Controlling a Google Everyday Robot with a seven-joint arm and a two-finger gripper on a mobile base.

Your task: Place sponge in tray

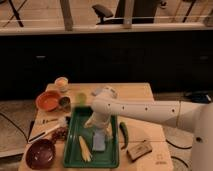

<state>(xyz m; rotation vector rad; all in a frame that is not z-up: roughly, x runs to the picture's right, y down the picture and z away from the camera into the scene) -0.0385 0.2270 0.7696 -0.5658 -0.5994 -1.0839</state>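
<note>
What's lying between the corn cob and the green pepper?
In the camera view, the sponge lies between corn cob and green pepper, inside the tray, just below the gripper.

The surface (145,92) looks like pale, matt wood. In the lower middle of the frame, the tray (73,140) appears as smooth dark-green plastic with a slight sheen, and the sponge (99,143) inside it looks soft, matt and light blue. Above the tray hangs the gripper (95,124), on an arm (150,111) cased in smooth white plastic. At lower left, the maroon bowl (40,153) shines glossy.
</note>
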